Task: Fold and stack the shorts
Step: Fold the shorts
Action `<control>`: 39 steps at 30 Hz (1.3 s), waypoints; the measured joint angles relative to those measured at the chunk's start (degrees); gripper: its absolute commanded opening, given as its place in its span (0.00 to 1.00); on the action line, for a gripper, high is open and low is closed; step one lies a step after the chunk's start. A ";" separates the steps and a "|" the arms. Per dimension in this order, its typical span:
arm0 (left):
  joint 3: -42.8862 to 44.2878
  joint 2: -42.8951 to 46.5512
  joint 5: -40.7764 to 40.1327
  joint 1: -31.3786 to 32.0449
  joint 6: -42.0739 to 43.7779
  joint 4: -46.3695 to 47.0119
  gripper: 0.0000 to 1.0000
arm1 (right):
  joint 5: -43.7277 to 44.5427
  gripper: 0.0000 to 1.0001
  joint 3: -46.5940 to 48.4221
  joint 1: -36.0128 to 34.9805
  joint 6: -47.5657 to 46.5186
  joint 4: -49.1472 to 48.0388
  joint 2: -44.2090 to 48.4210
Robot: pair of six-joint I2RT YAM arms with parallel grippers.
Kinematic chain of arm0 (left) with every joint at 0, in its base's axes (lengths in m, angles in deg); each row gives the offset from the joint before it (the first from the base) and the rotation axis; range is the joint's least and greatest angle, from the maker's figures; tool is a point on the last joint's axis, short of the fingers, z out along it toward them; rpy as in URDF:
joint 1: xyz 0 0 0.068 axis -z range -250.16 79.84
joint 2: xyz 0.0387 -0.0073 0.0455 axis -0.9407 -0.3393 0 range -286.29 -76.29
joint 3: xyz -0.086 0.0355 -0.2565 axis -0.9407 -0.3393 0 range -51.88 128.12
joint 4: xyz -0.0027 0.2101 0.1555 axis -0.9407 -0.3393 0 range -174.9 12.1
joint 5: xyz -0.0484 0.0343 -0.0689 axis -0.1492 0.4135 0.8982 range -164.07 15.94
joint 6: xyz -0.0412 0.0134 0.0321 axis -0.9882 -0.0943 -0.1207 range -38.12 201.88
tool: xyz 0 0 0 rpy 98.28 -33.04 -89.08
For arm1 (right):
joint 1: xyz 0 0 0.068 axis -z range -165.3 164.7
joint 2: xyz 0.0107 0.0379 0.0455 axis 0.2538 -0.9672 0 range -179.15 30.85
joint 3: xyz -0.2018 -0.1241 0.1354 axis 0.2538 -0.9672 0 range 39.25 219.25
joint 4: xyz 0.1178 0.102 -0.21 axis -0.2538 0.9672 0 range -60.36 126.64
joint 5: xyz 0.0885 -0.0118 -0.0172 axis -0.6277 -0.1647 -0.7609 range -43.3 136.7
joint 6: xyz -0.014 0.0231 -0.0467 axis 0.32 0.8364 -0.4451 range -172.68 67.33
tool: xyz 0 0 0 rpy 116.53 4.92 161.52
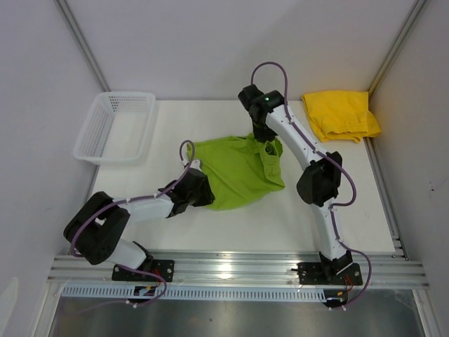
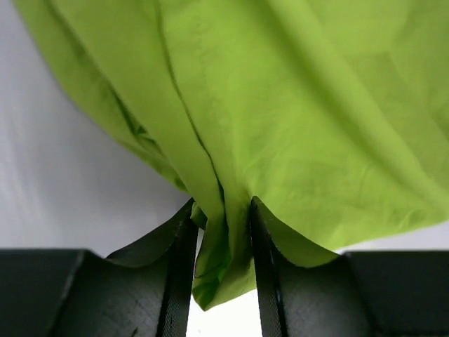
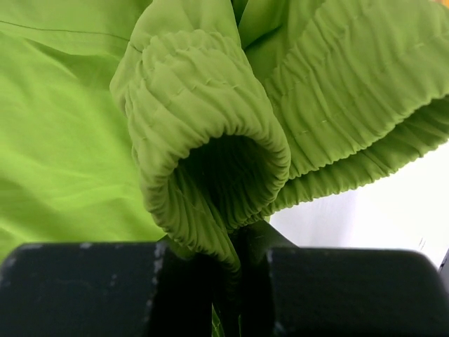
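Lime green shorts (image 2: 295,126) are clamped in both pincers.

Left pincer (image 2: 222,210): two black fingers closed on a gathered fold of the cloth's edge. Fabric is bunched in the narrow gap, and a tongue of it hangs below the tips. Above the fingers the cloth fans out wide across the wrist view.

Right pincer (image 3: 235,263): fingers pressed nearly together on the ribbed elastic waistband. The waistband rolls into an open loop just above them.

Top view: the left grip sits at the garment's lower-left edge, centre-left of the frame. The right grip sits at its upper-right corner, where the waistband puckers up. Between the two, the cloth spreads in a rumpled sheet over the white desk (image 1: 280,217), mid-frame. How much of it rests on the surface cannot be told.

Yellow shorts (image 1: 340,114) lie in a compact, roughly squared bundle at the upper right of the frame, by the desk's far right corner. They are well apart from the green pair.

White mesh basket (image 1: 90,128) sits at the upper left, on the desk's left edge, well apart from both garments.
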 measured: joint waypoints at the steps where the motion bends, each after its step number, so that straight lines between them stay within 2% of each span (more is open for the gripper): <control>1: -0.44 0.44 -0.22 1.09 -0.07 0.02 0.37 | 0.13 0.00 0.00 -0.46 0.17 0.02 -0.09; 7: -2.12 3.21 -0.61 4.76 -0.44 0.02 0.36 | 0.72 0.00 0.00 -4.33 1.36 0.02 -0.24; 21: -3.98 4.92 -1.88 4.76 -0.42 0.42 0.35 | 2.93 0.00 -1.44 -18.34 3.76 0.13 -0.13; 33: -7.43 4.96 -2.12 4.74 -1.73 5.88 0.33 | 0.48 0.01 -0.15 -25.27 4.96 -0.02 -3.15; 36: -8.83 5.09 -2.10 4.66 -3.19 8.57 0.33 | -0.83 0.03 -0.15 -25.44 5.16 -0.02 -3.72; 37: -9.20 5.18 -2.08 4.66 -3.43 9.25 0.33 | -1.25 0.09 -0.15 -25.44 5.16 -0.02 -3.78; 39: -9.79 5.25 -2.05 4.66 -3.61 10.40 0.33 | -2.01 0.14 -0.15 -25.49 5.18 -0.04 -4.00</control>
